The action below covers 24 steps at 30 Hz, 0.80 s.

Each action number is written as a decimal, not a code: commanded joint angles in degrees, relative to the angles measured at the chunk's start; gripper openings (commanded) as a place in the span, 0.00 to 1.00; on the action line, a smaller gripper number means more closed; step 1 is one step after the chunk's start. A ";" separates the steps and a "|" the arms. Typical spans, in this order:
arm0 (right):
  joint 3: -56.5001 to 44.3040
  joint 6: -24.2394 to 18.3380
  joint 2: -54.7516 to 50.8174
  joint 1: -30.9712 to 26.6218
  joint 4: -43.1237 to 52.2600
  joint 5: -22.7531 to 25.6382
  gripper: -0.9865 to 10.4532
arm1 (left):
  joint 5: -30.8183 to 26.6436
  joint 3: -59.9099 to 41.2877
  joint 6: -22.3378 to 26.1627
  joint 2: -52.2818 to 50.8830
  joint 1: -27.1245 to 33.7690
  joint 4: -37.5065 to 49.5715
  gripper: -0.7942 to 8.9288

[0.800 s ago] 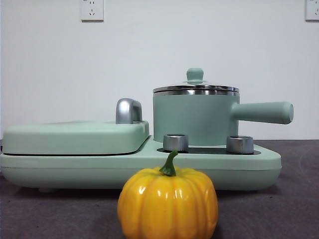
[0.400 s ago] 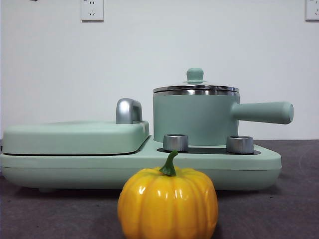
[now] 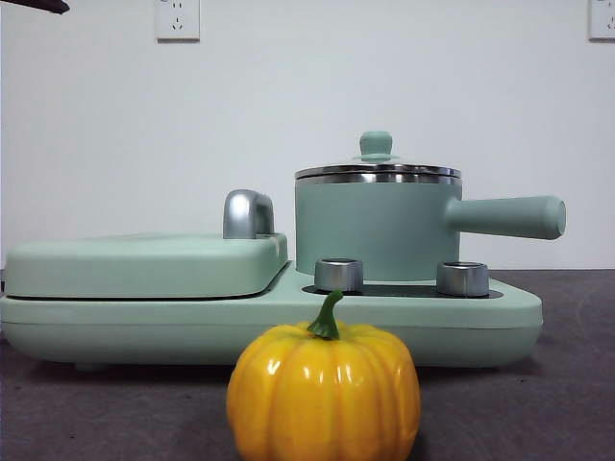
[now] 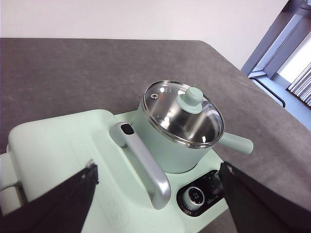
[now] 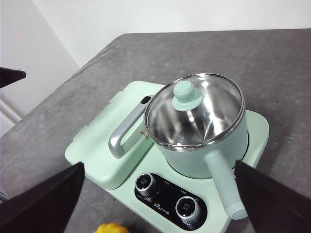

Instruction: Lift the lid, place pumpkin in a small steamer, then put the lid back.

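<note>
Even, soft indoor light, all views sharp; glare streaks on pumpkin (image 3: pixel 323 392), bright reflections on glass lid (image 4: pixel 184 113) and steel rim; faint shadow under cooker base (image 3: pixel 269 327); window daylight upper corner, left wrist view

One pumpkin (image 3: pixel 324 394), one small steamer (image 3: pixel 377 229) and one glass lid (image 3: pixel 377 170) with a single mint-green knob (image 3: pixel 376 144) are counted, the last two belonging to one mint-green cooker base (image 3: pixel 485 322). Two steel control dials (image 3: pixel 339 275) (image 3: pixel 463 279) are seen on that base, along with one flat griddle cover (image 3: pixel 144 264) fitted with one chrome handle (image 3: pixel 248 213). Two wall sockets (image 3: pixel 177 18) (image 3: pixel 602 18) are counted on the wall, and two grippers, the left gripper (image 4: pixel 160 199) and the right gripper (image 5: pixel 160 199), each with two black jaws.
</note>
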 commanded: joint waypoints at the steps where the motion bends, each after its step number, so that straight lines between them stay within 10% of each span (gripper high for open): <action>1: 0.83 -0.44 0.37 0.09 0.39 -0.11 0.52 | 0.31 2.01 -0.90 2.21 -0.44 0.22 0.50; 24: 0.83 -0.15 0.37 0.11 -1.31 -0.17 0.52 | -6.54 55.71 5.16 53.48 -14.12 -27.41 0.50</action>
